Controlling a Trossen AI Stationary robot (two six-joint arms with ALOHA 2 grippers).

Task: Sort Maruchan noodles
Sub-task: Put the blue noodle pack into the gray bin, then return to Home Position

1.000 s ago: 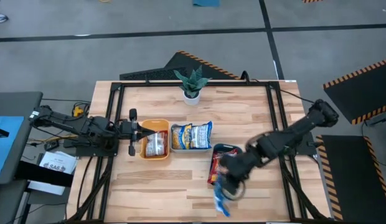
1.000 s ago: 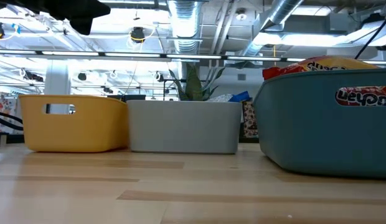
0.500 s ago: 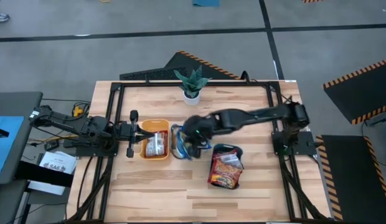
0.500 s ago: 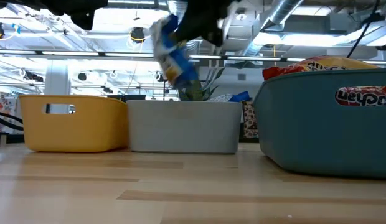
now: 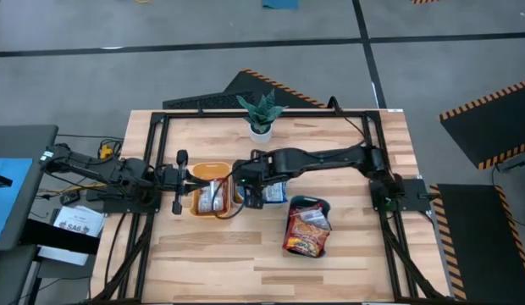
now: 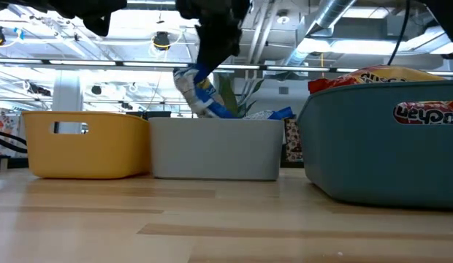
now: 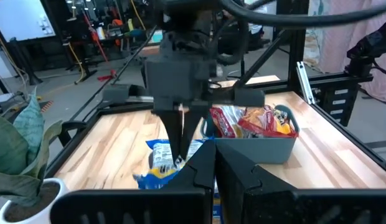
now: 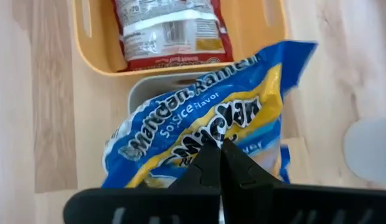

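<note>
My right gripper is shut on a yellow-and-blue Maruchan packet over the grey tray; the packet also shows in the low view. More yellow-and-blue packets lie in that tray. A silver-and-red packet lies in the orange tray. Orange-red packets fill the teal tray. My left gripper waits shut at the orange tray's left side. My right gripper pinches the packet's upper end between its two fingers. The fingers come from above, pointing down. The packet hangs tilted below them, and its lower end reaches down to the grey tray's rim.
A small potted plant stands at the table's far edge, behind the trays. The three trays stand in a row across the table's middle. Bare wood lies toward the near edge. The table's dark frame runs along its sides.
My right gripper has carried the yellow-and-blue packet up from the table's near side, past the teal tray, toward the left and far side, over the grey tray. It has then lowered the packet until its lower end reaches the tray's rim.
</note>
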